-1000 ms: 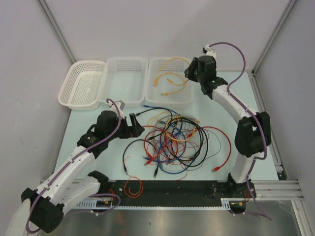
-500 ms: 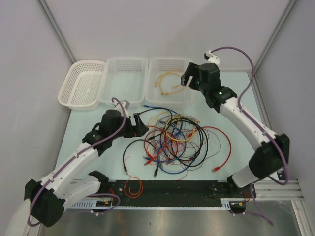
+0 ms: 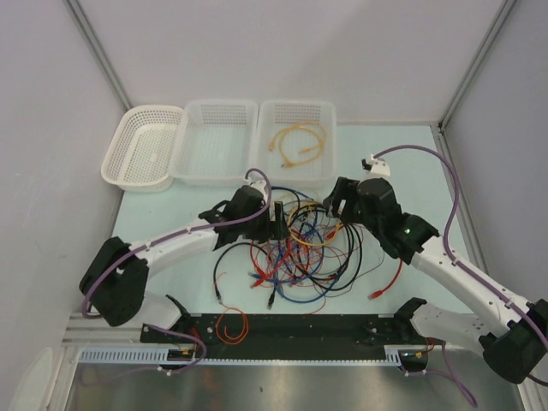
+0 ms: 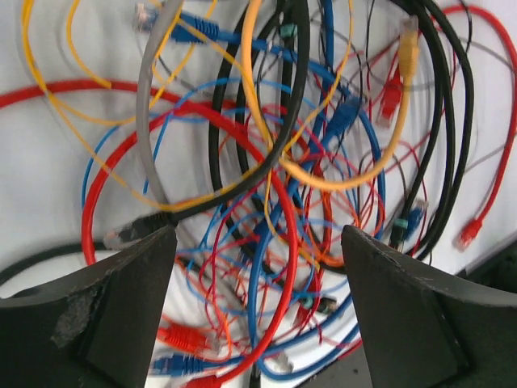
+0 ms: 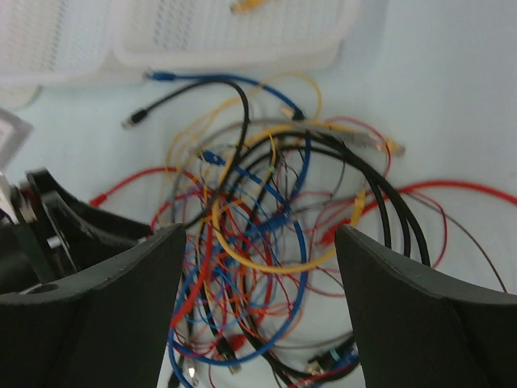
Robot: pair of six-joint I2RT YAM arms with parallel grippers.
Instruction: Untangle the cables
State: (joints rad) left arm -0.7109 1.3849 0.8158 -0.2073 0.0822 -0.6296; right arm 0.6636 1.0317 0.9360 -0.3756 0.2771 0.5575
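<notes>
Cables (image 3: 310,248) in red, blue, black, yellow and orange lie in one knotted heap on the pale tabletop (image 3: 385,139), between two robot arms. Left claw (image 3: 276,224) hangs over the heap's left edge, its fingers (image 4: 121,307) wide apart and holding nothing. In its wrist view the tangle fills the gap between the fingers and spreads beyond them, and a thick black cable (image 4: 296,65) curves from ahead back toward one finger. Right claw (image 3: 332,204) hangs over the heap's far right edge, likewise spread and empty. The heap lies ahead of and below it, toward the left claw. The left claw looks nearer. A grasp likely depends on singling out one strand crossing the gap.
</notes>
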